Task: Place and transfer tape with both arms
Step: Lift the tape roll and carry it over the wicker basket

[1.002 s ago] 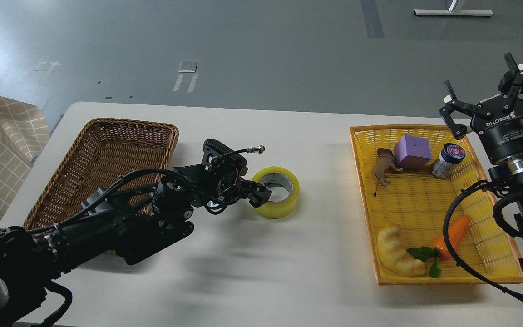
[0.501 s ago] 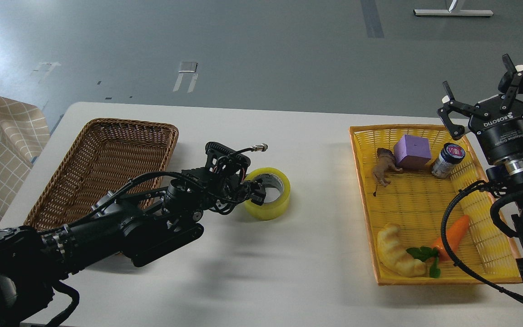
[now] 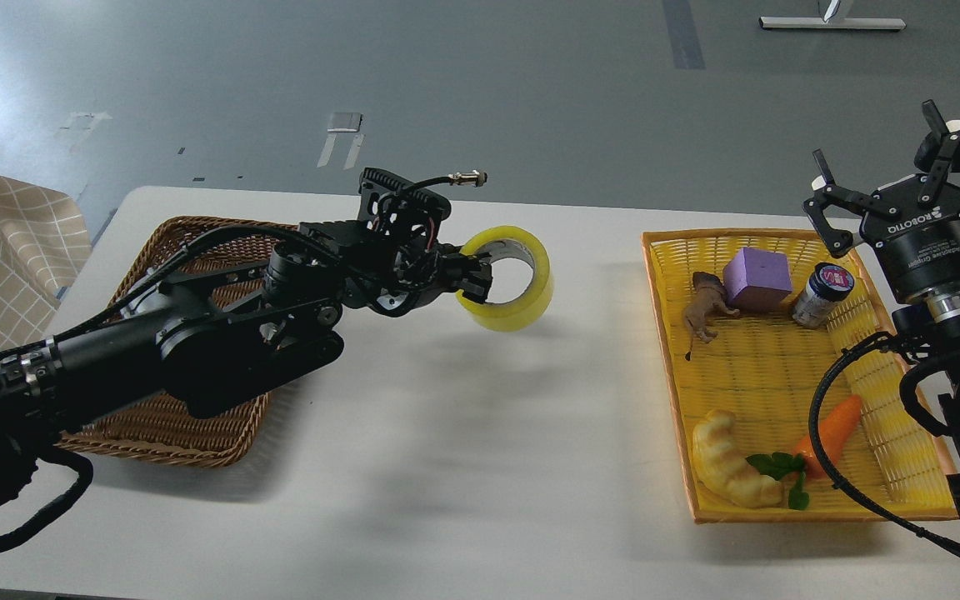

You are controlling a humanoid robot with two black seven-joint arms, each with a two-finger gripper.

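**Tape held above the table by the left arm**

Nearest on the right, a pale croissant toy lies in the near left corner of the yellow basket, with an orange carrot toy and its green leaves just to its right. A black cable from the right arm crosses over the carrot. The white table carries both baskets, and its near middle is bare apart from soft shadows.

On the left, the left arm comes in from the near left corner and passes over the brown wicker basket, hiding much of it. Its left gripper reaches toward the middle of the table, its jaws clamped on the near left wall of the tape, one finger inside the core and the other on the outer side. The roll of yellow tape is off the table, tilted so its open core faces this way, with a faint shadow below it. It sits between the two baskets, closer to the yellow one.

Farther back in the yellow basket stand a brown animal figure, a purple block touching it, and a small dark jar just beside the block.

At the far right edge, the right gripper points up and away, above the far right corner of the yellow basket, its jaws spread apart and holding nothing.
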